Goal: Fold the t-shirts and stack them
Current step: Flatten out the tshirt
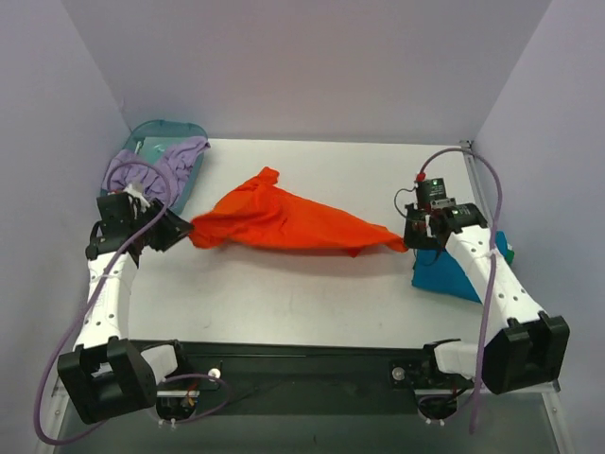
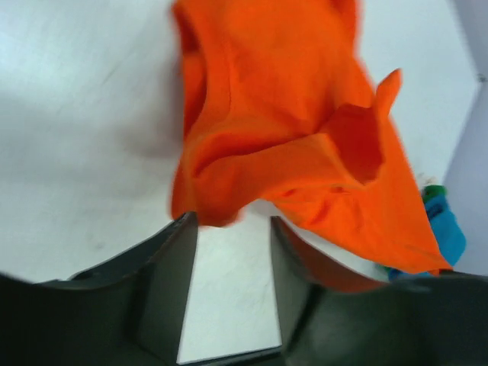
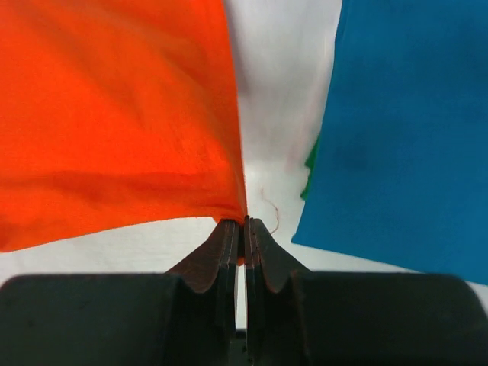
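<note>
A bright orange-red t-shirt [image 1: 284, 222] lies bunched and stretched across the middle of the table. My right gripper [image 1: 413, 241] is shut on its right corner, and the cloth [image 3: 114, 114] is pinched at the fingertips of that gripper [image 3: 244, 223]. My left gripper [image 1: 180, 230] is at the shirt's left end. In the left wrist view this gripper [image 2: 232, 221] is open, with only bare table between its fingers. The shirt's edge [image 2: 274, 130] hangs just past their tips. A folded teal-blue t-shirt [image 1: 444, 276] lies under the right arm, with a green one [image 3: 313, 156] peeking out beneath it.
A translucent teal basin [image 1: 163, 130] stands at the back left corner, with purple cloth [image 1: 151, 170] spilling over its rim near the left arm. Walls close in the table on the left, back and right. A black rail [image 1: 302, 364] runs along the near edge.
</note>
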Action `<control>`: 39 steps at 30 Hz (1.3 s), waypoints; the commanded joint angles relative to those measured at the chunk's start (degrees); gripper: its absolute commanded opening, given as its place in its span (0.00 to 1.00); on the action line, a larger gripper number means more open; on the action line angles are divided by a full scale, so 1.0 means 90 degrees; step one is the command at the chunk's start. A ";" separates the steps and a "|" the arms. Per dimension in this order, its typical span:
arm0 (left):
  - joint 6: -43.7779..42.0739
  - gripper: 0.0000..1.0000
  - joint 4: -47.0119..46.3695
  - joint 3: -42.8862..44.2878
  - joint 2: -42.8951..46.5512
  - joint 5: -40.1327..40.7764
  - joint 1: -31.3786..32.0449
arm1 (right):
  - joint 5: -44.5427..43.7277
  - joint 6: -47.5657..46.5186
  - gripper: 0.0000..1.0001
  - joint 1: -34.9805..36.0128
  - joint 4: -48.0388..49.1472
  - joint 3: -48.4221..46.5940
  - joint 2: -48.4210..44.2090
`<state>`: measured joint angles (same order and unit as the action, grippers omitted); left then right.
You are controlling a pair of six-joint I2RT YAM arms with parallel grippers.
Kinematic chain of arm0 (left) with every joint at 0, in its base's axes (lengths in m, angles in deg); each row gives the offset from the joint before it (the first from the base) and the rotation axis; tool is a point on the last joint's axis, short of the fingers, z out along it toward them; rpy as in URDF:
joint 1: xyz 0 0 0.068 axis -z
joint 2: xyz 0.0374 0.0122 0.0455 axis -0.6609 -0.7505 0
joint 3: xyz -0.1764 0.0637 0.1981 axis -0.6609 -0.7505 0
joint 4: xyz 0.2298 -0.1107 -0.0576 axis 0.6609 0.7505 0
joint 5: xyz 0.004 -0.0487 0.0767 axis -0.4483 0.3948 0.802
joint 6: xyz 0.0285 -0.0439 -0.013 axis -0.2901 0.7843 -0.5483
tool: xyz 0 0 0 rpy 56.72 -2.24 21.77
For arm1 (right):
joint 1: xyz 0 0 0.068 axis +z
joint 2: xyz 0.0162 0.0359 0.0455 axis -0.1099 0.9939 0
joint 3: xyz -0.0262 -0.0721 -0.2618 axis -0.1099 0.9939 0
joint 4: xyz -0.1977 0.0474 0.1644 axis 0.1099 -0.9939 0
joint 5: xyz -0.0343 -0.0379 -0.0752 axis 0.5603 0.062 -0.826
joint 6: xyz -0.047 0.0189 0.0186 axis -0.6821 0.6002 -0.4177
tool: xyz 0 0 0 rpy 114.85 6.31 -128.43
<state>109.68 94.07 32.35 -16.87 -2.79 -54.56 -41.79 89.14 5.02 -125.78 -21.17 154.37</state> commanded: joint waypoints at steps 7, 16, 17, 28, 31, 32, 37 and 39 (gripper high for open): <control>-0.0720 0.59 0.0740 -0.0212 0.0081 0.0887 0.0390 | 0.0599 0.0338 0.00 0.0118 0.0189 0.1199 0.1126; -0.1081 0.61 -0.0403 0.1077 -0.1920 0.1334 0.3729 | 0.0863 0.0407 0.00 0.0557 0.0385 0.0681 0.1996; -0.1141 0.61 -0.0413 0.1233 -0.2154 0.1375 0.3915 | 0.0873 0.0407 0.00 0.0586 0.0394 0.0652 0.2055; -0.1502 0.61 0.0202 0.2611 -0.4031 0.3248 0.4454 | 0.0863 0.0319 0.00 0.0655 0.0434 0.0671 0.2036; -0.1503 0.60 0.0105 0.2592 -0.4168 0.3483 0.4444 | 0.0854 0.0299 0.00 0.0635 0.0434 0.0681 0.2006; -0.1512 0.60 0.0037 0.2572 -0.4197 0.3494 0.4444 | 0.0844 0.0299 0.00 0.0645 0.0434 0.0691 0.1977; -0.1542 0.50 -0.0218 0.2708 -0.4617 0.3445 0.4395 | 0.0844 0.0290 0.00 0.0577 0.0414 0.0681 0.1977; -0.1532 0.46 -0.0247 0.2787 -0.4792 0.3445 0.4327 | 0.0844 0.0280 0.00 0.0577 0.0424 0.0671 0.1977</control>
<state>96.52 94.36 54.38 -58.22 26.87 -14.69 -33.83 92.14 10.62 -120.38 -13.74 173.03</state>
